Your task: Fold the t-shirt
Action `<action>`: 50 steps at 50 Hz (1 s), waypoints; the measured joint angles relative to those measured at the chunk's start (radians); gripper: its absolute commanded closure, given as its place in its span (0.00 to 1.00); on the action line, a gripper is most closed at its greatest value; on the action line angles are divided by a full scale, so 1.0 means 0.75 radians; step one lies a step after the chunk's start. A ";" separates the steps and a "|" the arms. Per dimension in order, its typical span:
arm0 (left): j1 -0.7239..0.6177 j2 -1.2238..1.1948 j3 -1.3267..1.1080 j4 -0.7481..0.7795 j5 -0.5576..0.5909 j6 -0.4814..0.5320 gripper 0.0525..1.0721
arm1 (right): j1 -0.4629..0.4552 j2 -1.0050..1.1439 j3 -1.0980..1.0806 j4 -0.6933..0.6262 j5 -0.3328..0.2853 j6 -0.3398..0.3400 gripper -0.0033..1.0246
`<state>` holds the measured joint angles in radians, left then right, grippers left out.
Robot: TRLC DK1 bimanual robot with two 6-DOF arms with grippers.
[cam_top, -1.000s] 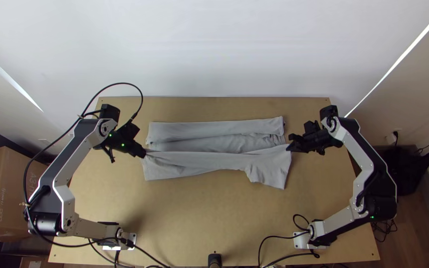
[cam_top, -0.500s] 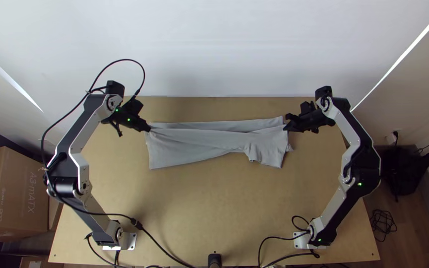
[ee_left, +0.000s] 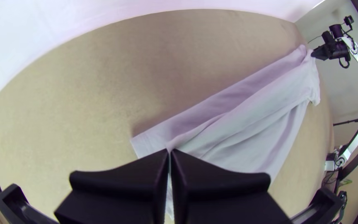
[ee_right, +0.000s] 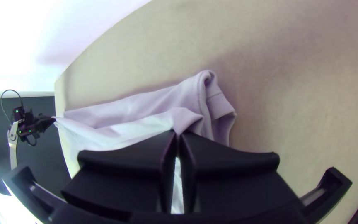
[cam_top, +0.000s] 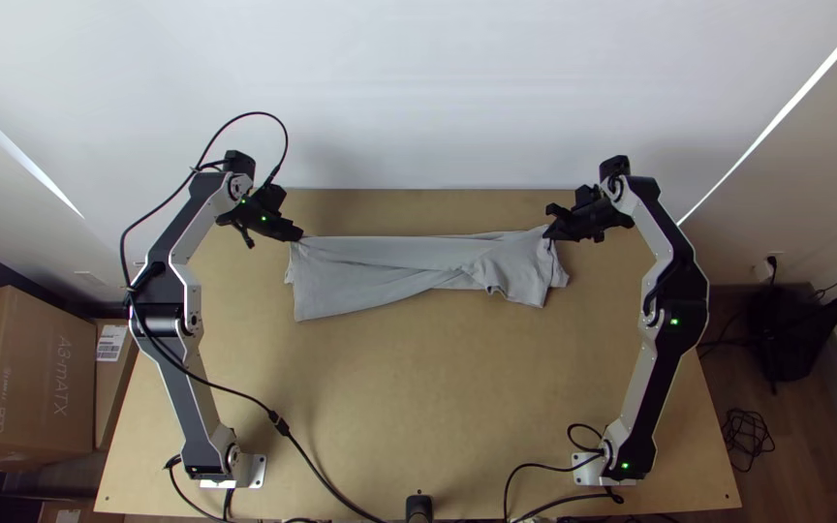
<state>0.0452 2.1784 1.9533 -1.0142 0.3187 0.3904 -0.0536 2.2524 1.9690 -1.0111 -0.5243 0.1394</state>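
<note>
T-shirt: light grey, folded into a long, uneven band across the upper middle of the frame, lying on the surface, with its two upper corner areas held.
Creases: long diagonal folds run between the held parts; the left part hangs broader toward the bottom of the frame, the right part is more bunched.
Seamed end: in the right wrist view, layered and curled just beside the held cloth.
Left gripper: at the band's upper left corner, jaws pressed together on a pinch of the top layer.
Right gripper: at the band's upper right end, jaws clamped on another pinch of that cloth.
Arms: both reach up the picture, one along each side, from bases at lower left and lower right.
Surface: light wood, under the shirt and both bases.
Wall: pale, across the top of the frame.
Cardboard box: left edge, beyond the surface.
Black bag: right side, on the floor.
Coiled cable: on the floor at lower right.
</note>
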 measured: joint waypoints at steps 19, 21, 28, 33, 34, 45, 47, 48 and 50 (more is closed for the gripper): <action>0.059 -0.023 -0.104 0.161 0.165 -0.120 0.04 | -0.072 -0.086 -0.199 0.216 0.032 0.069 0.04; 0.078 -0.046 -0.145 0.169 0.182 -0.133 0.04 | -0.082 -0.131 -0.240 0.221 0.036 0.069 0.04; 0.145 -0.139 -0.296 0.195 0.270 -0.157 0.04 | -0.114 -0.294 -0.345 0.221 0.010 0.094 0.04; 0.180 -0.194 -0.396 0.226 0.314 -0.168 0.04 | -0.136 -0.400 -0.404 0.226 -0.099 0.134 0.04; 0.186 -0.202 -0.410 0.230 0.320 -0.168 0.04 | -0.142 -0.416 -0.415 0.226 -0.125 0.140 0.04; 0.211 -0.226 -0.550 0.275 0.350 -0.172 0.04 | -0.186 -0.494 -0.529 0.211 -0.363 0.184 0.04; 0.211 -0.226 -0.573 0.286 0.354 -0.172 0.04 | -0.188 -0.503 -0.549 0.208 -0.380 0.187 0.04; 0.211 -0.226 -0.578 0.289 0.354 -0.172 0.04 | -0.188 -0.506 -0.559 0.205 -0.387 0.188 0.04; 0.211 -0.226 -0.590 0.294 0.354 -0.172 0.04 | -0.189 -0.514 -0.576 0.204 -0.406 0.189 0.04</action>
<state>0.2031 2.0090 1.5112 -0.7933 0.5838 0.2615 -0.1951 1.8668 1.5372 -0.8577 -0.8291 0.2810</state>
